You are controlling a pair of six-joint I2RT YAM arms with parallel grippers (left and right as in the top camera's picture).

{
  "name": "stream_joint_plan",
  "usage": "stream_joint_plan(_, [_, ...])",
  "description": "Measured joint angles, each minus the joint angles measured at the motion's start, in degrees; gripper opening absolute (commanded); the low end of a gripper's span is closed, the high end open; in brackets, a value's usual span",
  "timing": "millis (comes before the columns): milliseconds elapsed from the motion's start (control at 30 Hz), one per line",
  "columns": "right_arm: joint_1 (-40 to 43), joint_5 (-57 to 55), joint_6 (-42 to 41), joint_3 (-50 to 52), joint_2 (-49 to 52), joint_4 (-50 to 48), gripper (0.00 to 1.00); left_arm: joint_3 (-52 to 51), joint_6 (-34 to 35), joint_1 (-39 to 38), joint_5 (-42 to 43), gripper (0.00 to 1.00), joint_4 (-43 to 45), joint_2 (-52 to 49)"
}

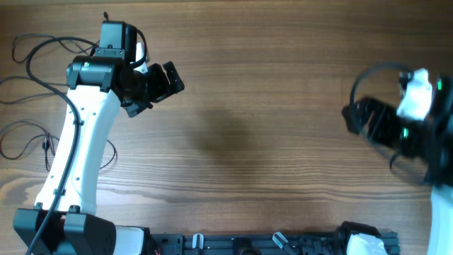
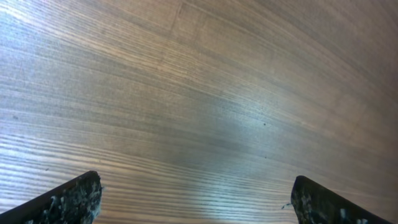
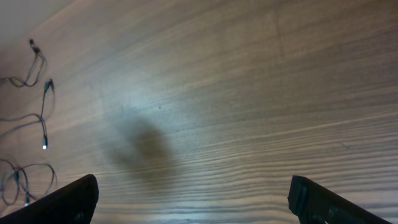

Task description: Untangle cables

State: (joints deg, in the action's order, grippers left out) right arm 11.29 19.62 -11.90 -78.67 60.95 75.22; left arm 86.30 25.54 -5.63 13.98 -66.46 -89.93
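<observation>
Overhead: the cables (image 1: 44, 145) sprawl at the bench's (image 1: 269, 85) far left edge, beside the left arm (image 1: 78, 149). They're well apart from the left hand (image 1: 161, 88) and the right hand (image 1: 354, 117), both spread wide.

Left wrist: bare wood between spread fingers (image 2: 71, 199).

Right wrist: the cables lie far off left. They look thin, limp and light, so pinch near a plug (image 3: 45, 145). Only the left arm looks likely to crowd the reach.
</observation>
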Motion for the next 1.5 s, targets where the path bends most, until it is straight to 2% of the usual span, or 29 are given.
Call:
stream_joint_plan(100, [0.0,-0.4,-3.7,11.3,-15.4,0.2,1.0,0.0,0.0,0.0,-0.3,1.0,0.0,0.0])
stream_joint_plan(233, [0.0,-0.4,-8.7,15.6,-24.8,1.8,1.0,0.0,0.0,0.0,-0.3,1.0,0.0,-0.1])
stream_joint_plan(633, [0.0,-2.2,-10.6,15.8,-26.3,0.5,1.0,0.0,0.0,0.0,-0.3,1.0,0.0,-0.1])
stream_joint_plan(733, [0.0,-1.7,-8.5,20.1,-26.9,-5.6,1.0,0.0,0.0,0.0,-0.3,1.0,0.0,-0.1])
stream_joint_plan(833, [-0.7,3.1,-1.1,29.8,-31.1,-14.3,1.0,0.0,0.0,0.0,-0.3,1.0,0.0,-0.1])
stream_joint_plan(1000, [-11.0,9.3,5.3,45.1,-42.4,-36.8,1.0,0.0,0.0,0.0,-0.3,1.0,0.0,-0.1])
stream_joint_plan(1100, [-12.6,10.3,6.3,51.8,-49.8,-49.0,1.0,0.0,0.0,0.0,-0.3,1.0,0.0,-0.1])
stream_joint_plan(1300, [-12.8,10.4,8.4,62.2,-59.5,-59.7,1.0,0.0,0.0,0.0,-0.3,1.0,0.0,-0.1])
stream_joint_plan(1367, [-12.9,10.4,10.3,63.4,-59.8,-62.0,1.0,0.0,0.0,0.0,-0.3,1.0,0.0,-0.1])
stream_joint_plan(1500, [-12.9,9.1,13.7,68.8,-59.8,-74.1,1.0,0.0,0.0,0.0,-0.3,1.0,0.0,-0.1])
